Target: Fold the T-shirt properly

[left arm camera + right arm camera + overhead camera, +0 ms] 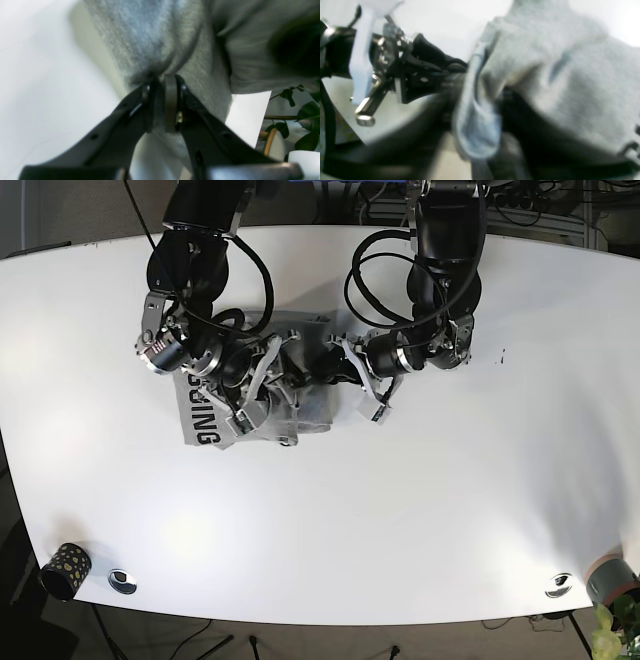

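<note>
Here the left gripper (163, 82) has its jaws pinched tight on a bunched fold of the grey T-shirt (160, 40), the cloth squeezed between the two dark pads. The right gripper (268, 378) is buried in the same cloth; its wrist view is too blurred to tell whether its jaws are closed or apart. The T-shirt lies crumpled on the white surface (420, 510) between the two arms, toward the far side, with dark lettering showing on its lower left part. Well apart from it, near the front left edge, stand a dark spotted cup (66, 568), contents not visible, and a small round metal piece (122, 581); another such piece (560, 584) sits at the front right.
</note>
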